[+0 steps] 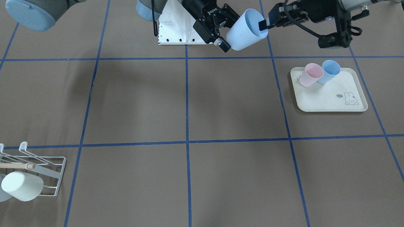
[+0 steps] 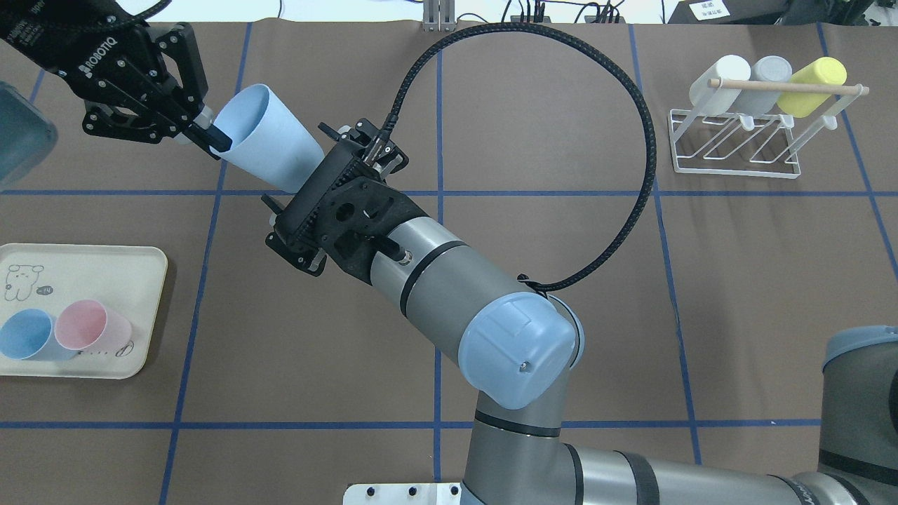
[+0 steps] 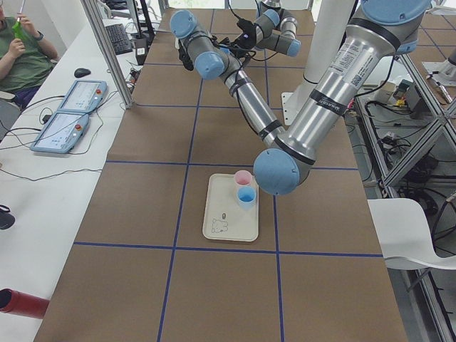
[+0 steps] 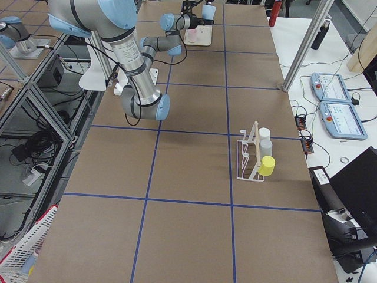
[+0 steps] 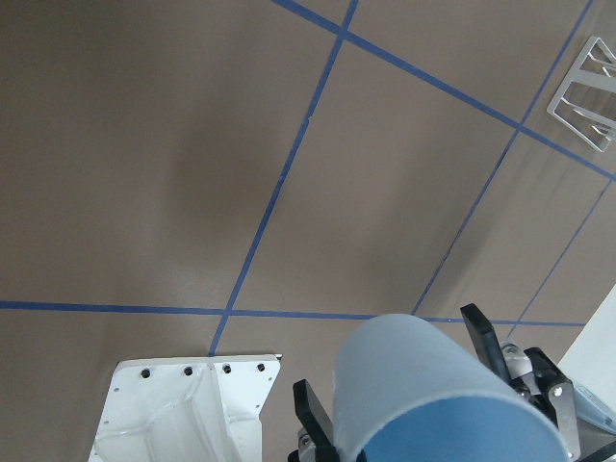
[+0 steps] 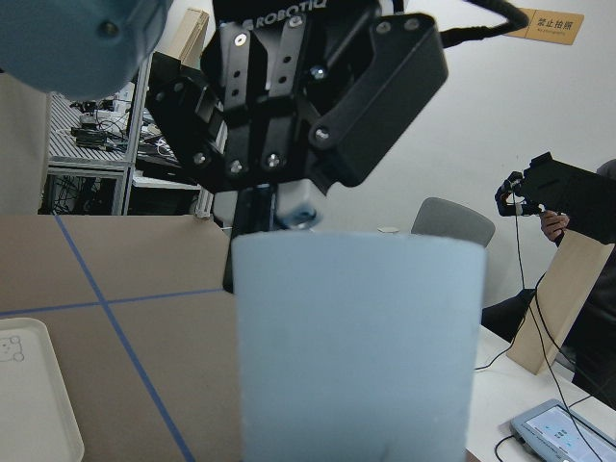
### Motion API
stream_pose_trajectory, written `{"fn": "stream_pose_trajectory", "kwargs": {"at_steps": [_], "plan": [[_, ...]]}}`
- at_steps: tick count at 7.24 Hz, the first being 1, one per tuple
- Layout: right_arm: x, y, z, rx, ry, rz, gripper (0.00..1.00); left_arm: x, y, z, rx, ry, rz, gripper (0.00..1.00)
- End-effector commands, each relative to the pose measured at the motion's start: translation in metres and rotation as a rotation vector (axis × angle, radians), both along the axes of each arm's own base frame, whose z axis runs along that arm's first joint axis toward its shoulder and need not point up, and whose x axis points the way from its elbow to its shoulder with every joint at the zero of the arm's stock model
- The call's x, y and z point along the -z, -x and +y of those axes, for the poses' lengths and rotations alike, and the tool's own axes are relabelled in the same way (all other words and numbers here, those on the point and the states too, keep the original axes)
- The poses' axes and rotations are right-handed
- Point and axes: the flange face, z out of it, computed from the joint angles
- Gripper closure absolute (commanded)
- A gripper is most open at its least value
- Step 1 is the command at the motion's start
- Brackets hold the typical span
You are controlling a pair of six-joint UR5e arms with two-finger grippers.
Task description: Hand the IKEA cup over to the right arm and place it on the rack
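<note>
A light blue IKEA cup (image 1: 244, 30) hangs on its side in the air between the two grippers, near the robot's base. My left gripper (image 1: 263, 25) is shut on its rim, one finger inside the mouth; this also shows in the overhead view (image 2: 214, 140). My right gripper (image 1: 232, 30) reaches across and straddles the cup's base end (image 2: 263, 140). Its fingers (image 5: 313, 414) are still open around the sides of the cup. The white wire rack (image 2: 733, 151) with a wooden rod stands far off on the robot's right.
The rack (image 1: 47, 171) holds a white, a grey and a yellow cup. A cream rabbit-print tray (image 1: 328, 97) on the robot's left holds a pink cup (image 1: 311, 74) and a blue cup (image 1: 329, 71). The brown table has blue tape lines. An operator sits beyond the table.
</note>
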Motion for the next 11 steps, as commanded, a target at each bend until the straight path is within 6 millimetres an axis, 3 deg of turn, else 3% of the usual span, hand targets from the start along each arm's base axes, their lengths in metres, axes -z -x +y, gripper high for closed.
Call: {"fn": "stream_pose_trajectory", "kwargs": {"at_steps": [1, 5, 11], "plan": [[-0.0001, 0.0, 0.0003, -0.006, 0.002, 0.0, 0.04, 0.0018, -0.0023, 0.0002, -0.003, -0.004, 0.001, 1.0], [-0.0012, 0.004, 0.0064, -0.012, -0.017, 0.023, 0.23, 0.0038, -0.0041, 0.0003, -0.006, -0.007, 0.002, 1.0], [0.0019, 0.0001, 0.0066, -0.014, -0.02, 0.015, 0.23, 0.0033, -0.0044, -0.0003, -0.005, -0.006, 0.001, 1.0]]}}
